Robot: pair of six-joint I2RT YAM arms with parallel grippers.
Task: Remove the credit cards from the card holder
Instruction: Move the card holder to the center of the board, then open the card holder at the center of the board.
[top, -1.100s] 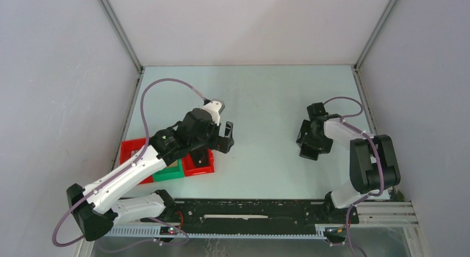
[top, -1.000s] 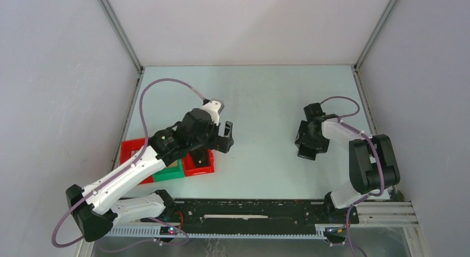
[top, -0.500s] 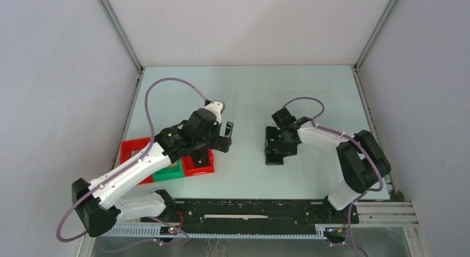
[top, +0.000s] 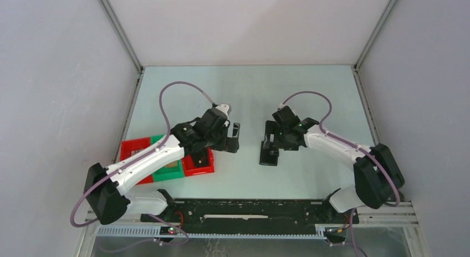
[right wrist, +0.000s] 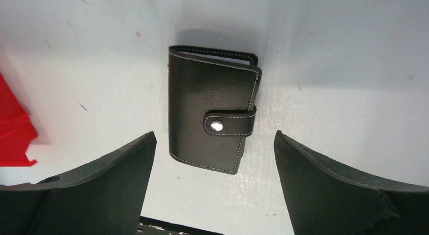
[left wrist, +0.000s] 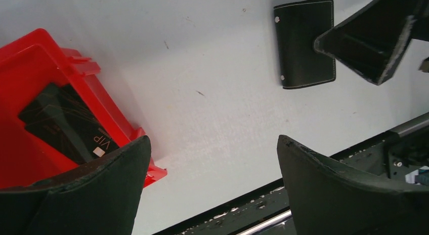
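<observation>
Black leather-look card holder (right wrist: 212, 108) lies flat and snapped shut at centre of the right wrist view — right gripper (right wrist: 214, 135) spread wide over it, empty. Left gripper (left wrist: 212, 141) spread too. Probably light, thin, slick — pinch the long edges, pop the strap (right wrist: 230, 124).

Right end effector (top: 270, 140) has swung in to centre, card holder (top: 269, 156) travelling with it. Left end effector (top: 235, 138) has nudged right too
</observation>
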